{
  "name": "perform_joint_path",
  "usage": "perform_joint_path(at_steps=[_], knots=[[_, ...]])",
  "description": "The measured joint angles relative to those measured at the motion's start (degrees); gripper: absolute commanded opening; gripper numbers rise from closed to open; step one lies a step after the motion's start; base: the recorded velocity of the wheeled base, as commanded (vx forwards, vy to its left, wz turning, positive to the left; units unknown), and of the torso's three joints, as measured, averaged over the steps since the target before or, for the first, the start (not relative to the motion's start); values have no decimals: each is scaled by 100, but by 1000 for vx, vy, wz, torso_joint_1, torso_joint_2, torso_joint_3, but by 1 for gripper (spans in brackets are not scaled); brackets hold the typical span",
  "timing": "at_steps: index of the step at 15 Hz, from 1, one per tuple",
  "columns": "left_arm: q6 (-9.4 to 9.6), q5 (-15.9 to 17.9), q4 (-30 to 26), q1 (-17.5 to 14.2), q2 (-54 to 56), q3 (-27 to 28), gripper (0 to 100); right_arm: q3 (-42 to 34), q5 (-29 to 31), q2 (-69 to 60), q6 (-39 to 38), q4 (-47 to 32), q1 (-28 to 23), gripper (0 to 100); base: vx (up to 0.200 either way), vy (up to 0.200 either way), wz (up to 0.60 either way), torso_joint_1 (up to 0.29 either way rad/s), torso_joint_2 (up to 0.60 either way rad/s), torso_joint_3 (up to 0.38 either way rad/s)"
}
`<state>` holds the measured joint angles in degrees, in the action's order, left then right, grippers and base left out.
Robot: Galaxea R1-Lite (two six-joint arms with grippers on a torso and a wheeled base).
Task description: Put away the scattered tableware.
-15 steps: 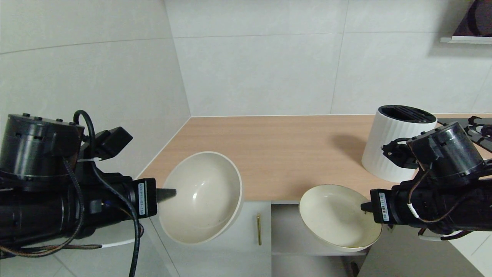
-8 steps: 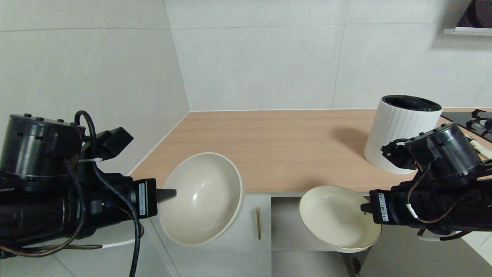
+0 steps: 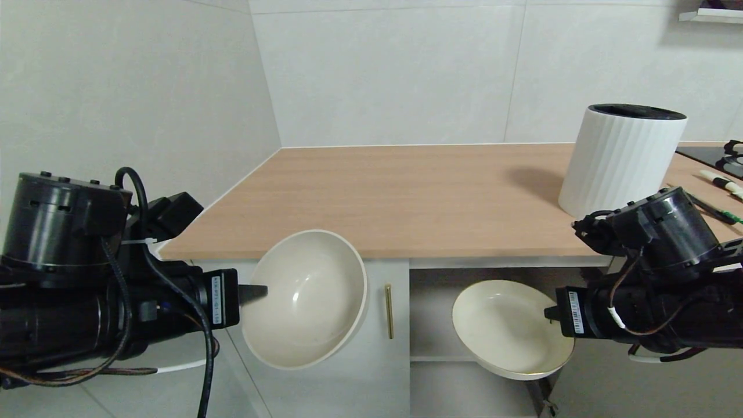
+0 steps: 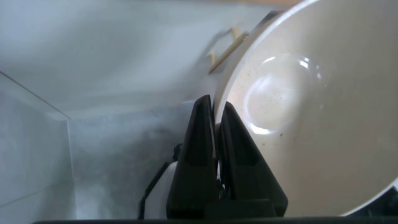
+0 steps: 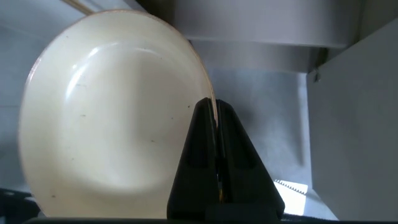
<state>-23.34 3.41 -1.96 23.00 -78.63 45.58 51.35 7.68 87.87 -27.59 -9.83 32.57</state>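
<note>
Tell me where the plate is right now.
In the head view the plate is on the robot's right, gripped by its rim in the right gripper, in front of the open cabinet below the counter.

Left pincer (image 3: 258, 290), right pincer (image 3: 548, 314), both clamped

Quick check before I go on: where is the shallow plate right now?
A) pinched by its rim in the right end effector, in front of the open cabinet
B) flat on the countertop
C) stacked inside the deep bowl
A: the right end effector is shut on the rim of the shallow plate, holding it tilted before the open cabinet, below the countertop edge.
</note>
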Motion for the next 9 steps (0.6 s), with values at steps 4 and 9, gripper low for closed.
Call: perform_joint_path(at_steps=[4, 9], knots=[[-2, -2, 0, 1, 2, -2, 0, 0, 4, 6, 0, -2, 0, 0, 0, 0, 0, -174, 465, 284], [0, 0, 7, 1, -1, -5, 0, -2, 6, 27, -2, 9, 0, 0, 0, 0, 0, -149, 458, 307]])
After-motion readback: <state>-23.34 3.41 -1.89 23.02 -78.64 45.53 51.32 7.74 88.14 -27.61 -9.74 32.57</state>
